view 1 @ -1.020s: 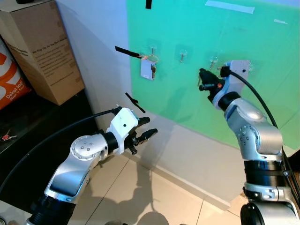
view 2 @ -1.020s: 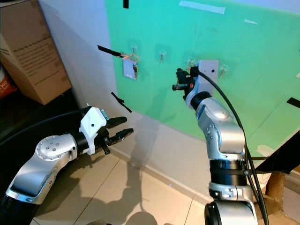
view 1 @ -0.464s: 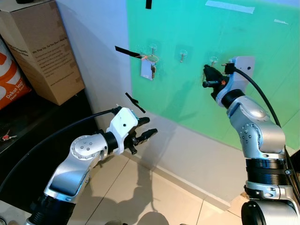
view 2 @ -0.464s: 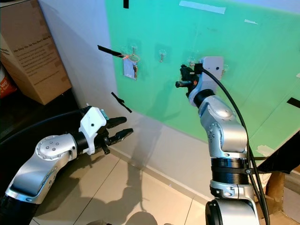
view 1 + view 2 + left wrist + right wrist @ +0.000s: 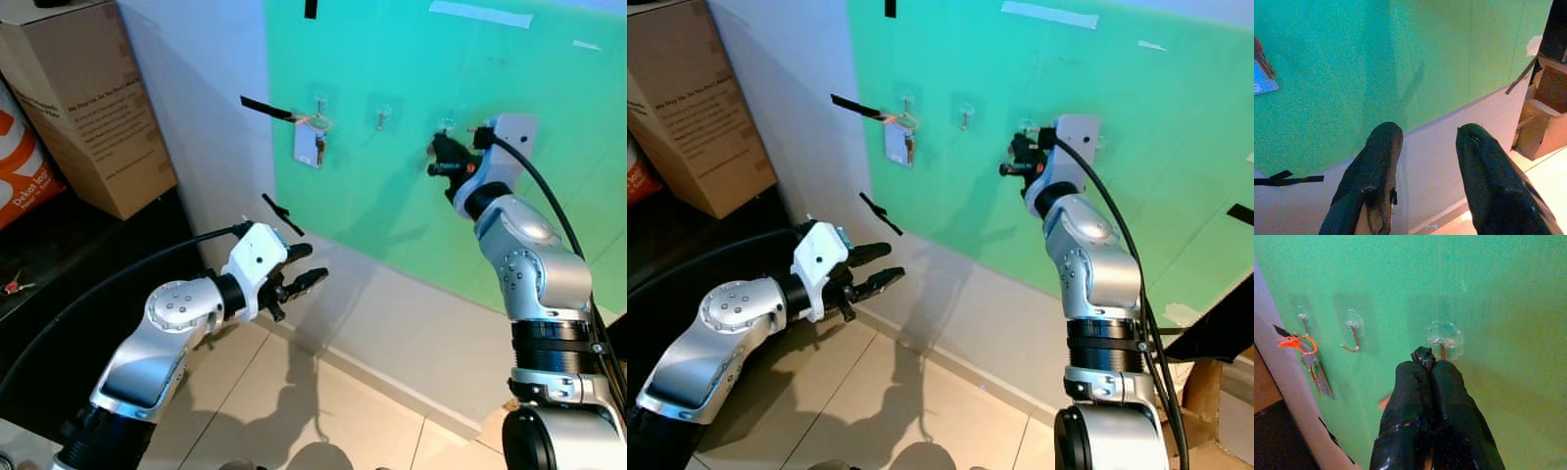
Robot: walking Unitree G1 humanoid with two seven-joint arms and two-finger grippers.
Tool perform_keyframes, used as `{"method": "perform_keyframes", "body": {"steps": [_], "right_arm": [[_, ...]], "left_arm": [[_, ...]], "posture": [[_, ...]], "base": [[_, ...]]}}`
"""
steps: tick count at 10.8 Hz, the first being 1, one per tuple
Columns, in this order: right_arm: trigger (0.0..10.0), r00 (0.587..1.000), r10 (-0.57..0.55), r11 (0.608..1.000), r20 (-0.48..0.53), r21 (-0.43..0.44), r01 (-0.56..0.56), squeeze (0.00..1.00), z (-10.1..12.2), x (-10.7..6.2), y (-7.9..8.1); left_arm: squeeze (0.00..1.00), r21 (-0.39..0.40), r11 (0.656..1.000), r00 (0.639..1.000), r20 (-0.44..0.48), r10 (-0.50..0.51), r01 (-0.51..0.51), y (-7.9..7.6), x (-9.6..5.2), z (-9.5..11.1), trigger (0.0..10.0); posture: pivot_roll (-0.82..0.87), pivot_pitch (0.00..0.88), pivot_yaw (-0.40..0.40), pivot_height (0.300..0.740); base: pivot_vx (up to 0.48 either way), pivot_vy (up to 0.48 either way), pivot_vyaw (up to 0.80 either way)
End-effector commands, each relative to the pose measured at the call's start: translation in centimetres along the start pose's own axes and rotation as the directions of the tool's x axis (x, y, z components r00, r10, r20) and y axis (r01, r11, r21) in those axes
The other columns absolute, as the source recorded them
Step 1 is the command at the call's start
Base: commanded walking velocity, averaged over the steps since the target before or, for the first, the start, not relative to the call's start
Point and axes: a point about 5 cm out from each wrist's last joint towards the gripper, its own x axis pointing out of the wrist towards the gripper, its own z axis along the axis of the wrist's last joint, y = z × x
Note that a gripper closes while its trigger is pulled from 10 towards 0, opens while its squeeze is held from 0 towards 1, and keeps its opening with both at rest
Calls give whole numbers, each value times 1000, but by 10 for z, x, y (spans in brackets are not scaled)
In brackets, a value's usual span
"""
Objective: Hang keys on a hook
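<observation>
My right gripper (image 5: 437,157) is raised against the green wall panel (image 5: 411,59), its tips just below the third clear hook (image 5: 1443,343). It is shut on the keys: a small dark piece (image 5: 1422,354) shows at the tips and an orange blur (image 5: 1383,403) hangs beneath the fingers. The middle hook (image 5: 1354,335) is bare. Another key set (image 5: 312,144) with a white tag and orange ring hangs on the leftmost hook (image 5: 318,102). My left gripper (image 5: 306,266) is held low before the wall, open and holding nothing.
A cardboard box (image 5: 93,98) and an orange bag (image 5: 24,166) stand at the left above a dark surface. Black tape strips (image 5: 266,108) mark the wall. Tiled floor (image 5: 323,411) lies below. Brown boxes (image 5: 1542,112) sit at the wall's far right.
My right gripper has moved to the right, closer to the third hook. The left arm has stayed in place.
</observation>
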Motion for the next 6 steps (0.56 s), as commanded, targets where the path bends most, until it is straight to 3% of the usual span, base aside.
{"method": "perform_keyframes", "body": {"steps": [1,6], "right_arm": [[10000,1000,-13,1000,19,9,13,0,4,2,-2],[10000,997,-75,997,-25,10,76,0,-6,-1,-16]], "left_arm": [[0,18,1000,1000,8,1,-1,4,-1,5,10000],[0,21,1000,1000,4,-8,8,2,-2,4,10000]], "posture": [[-97,0,3,740],[-97,0,6,740]], "base": [[0,0,0],[0,0,0]]}}
